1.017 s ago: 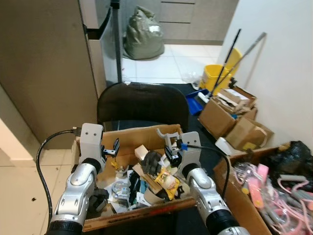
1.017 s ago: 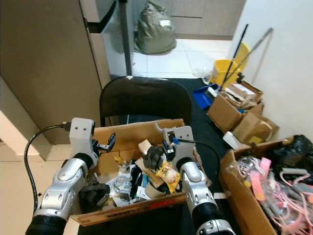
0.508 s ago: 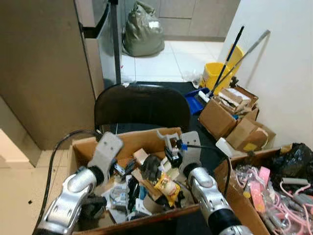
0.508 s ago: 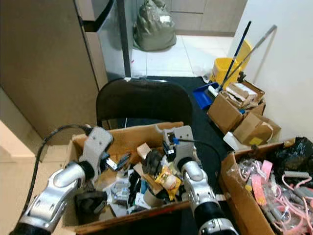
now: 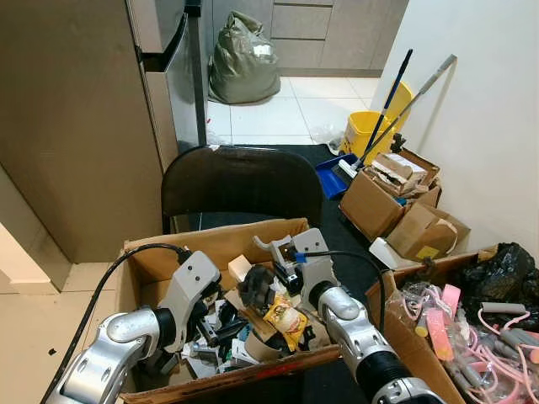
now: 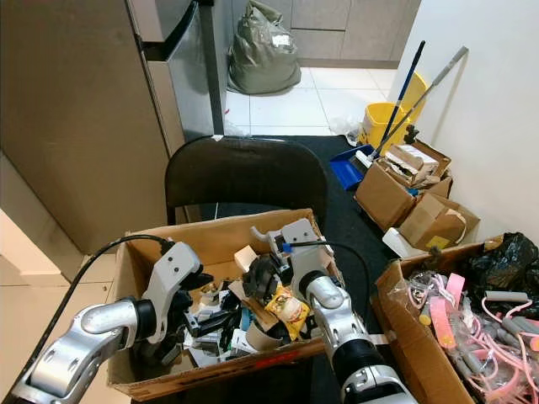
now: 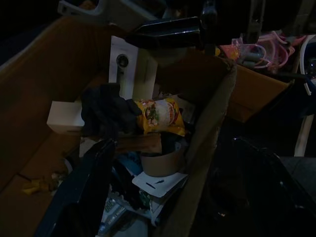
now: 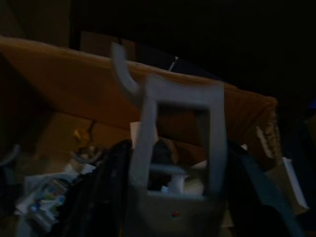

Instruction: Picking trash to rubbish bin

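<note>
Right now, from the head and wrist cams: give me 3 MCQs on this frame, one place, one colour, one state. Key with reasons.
1. Where is the left gripper?
A. Down in the cardboard box of trash
B. Over the mop bucket
C. On the chair back

2. What colour is the mop bucket by the wall?
A. Red
B. Yellow
C. Green

3. What is the right gripper doing?
A. Hanging idle outside the box
B. Hovering over the chair seat
C. Holding a grey plastic hook piece

Key: 1 A, the left arm reaches down among the litter in the cardboard box in front of the black chair. 2 B, the bucket beside the mop handles is plainly yellow. 3 C, the grey hook piece stands up between the right gripper's fingers, above the yellow snack wrapper.
</note>
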`<state>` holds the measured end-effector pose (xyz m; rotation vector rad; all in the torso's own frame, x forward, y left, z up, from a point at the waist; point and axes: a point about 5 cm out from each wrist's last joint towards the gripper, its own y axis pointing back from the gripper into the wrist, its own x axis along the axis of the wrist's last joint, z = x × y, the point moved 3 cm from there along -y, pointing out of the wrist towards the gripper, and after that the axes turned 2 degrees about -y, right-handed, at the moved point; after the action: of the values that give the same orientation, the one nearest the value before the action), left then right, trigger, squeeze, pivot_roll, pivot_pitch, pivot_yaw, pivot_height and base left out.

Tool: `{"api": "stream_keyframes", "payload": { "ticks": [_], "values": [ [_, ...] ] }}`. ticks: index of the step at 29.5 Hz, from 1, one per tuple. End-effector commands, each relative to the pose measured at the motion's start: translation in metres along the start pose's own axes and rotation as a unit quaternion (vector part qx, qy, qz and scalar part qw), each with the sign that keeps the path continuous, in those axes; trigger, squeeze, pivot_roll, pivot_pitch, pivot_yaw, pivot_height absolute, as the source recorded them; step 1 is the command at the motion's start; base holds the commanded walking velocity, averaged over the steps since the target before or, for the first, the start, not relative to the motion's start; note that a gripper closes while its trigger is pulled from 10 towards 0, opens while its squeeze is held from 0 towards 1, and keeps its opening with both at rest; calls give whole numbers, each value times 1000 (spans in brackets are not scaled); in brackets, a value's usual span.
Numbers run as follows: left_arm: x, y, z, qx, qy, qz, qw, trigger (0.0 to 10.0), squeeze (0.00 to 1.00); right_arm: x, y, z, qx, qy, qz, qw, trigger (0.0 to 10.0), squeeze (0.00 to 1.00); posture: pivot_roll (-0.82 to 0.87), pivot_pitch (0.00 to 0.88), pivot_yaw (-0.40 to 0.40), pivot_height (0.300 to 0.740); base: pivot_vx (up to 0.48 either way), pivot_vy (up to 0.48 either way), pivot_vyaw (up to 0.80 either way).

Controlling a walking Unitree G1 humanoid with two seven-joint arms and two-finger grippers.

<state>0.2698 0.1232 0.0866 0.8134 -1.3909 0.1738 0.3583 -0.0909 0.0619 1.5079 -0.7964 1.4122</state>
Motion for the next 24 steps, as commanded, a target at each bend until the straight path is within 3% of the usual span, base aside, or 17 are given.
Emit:
{"api": "stream_keyframes", "payload": {
  "ticks": [1, 4, 5, 6, 10, 11, 13, 14, 16, 17, 19, 24],
  "values": [
    [-1, 4, 1, -5, -6, -11, 1000, 10000, 0, -5, 1, -1, 2, -17, -9, 1000, 10000, 1000, 90, 91, -32, 740, 0, 0, 0],
    [1, 5, 0, -6, -2, -12, 1000, 10000, 0, -7, 1, 1, -12, 0, -13, 1000, 10000, 1000, 90, 91, -32, 740, 0, 0, 0],
    [1, 4, 0, -5, 0, -11, 1000, 10000, 0, -7, 1, 2, -17, 0, -14, 1000, 10000, 631, 87, 87, -26, 740, 0, 0, 0],
    [2, 4, -1, -4, 1, -11, 1000, 10000, 0, -7, 1, 4, -23, 0, -16, 1000, 10000, 0, 87, 87, -26, 740, 0, 0, 0],
    [2, 4, -3, 4, 0, -12, 1000, 10000, 0, -8, 2, 7, -34, -10, -19, 999, 10000, 0, 83, 86, -20, 740, 0, 0, 0],
    [5, 0, -17, 57, -7, -3, 998, 10000, 0, -11, 4, 17, -69, -37, -21, 997, 10000, 0, 79, 85, -16, 740, 0, 0, 0],
    [5, 0, -17, 57, -7, -3, 998, 10000, 0, -11, 4, 17, -69, -37, -21, 997, 10000, 0, 79, 85, -16, 740, 0, 0, 0],
    [6, -2, -26, 94, -8, 3, 996, 10000, 0, -14, 6, 23, -91, -43, -25, 995, 10000, 0, 74, 87, -11, 740, 0, 0, 0],
    [8, -4, -51, 201, 15, 15, 979, 10000, 0, -19, 14, 38, -139, -53, -24, 989, 10000, 0, 66, 86, -6, 740, 0, 0, 0],
    [8, -4, -51, 201, 15, 15, 979, 10000, 0, -19, 14, 38, -139, -53, -24, 989, 10000, 0, 66, 86, -6, 740, 0, 0, 0],
    [4, -1, -68, 291, 0, 4, 957, 10000, 0, -31, 30, 59, -216, -83, -32, 972, 10000, 0, 51, 85, 3, 740, 0, 0, -222],
    [8, -4, -68, 315, -11, 14, 949, 10000, 0, -41, 46, 74, -270, -104, -34, 957, 10000, 0, 48, 85, 5, 740, 0, 0, -673]
  ]
}}
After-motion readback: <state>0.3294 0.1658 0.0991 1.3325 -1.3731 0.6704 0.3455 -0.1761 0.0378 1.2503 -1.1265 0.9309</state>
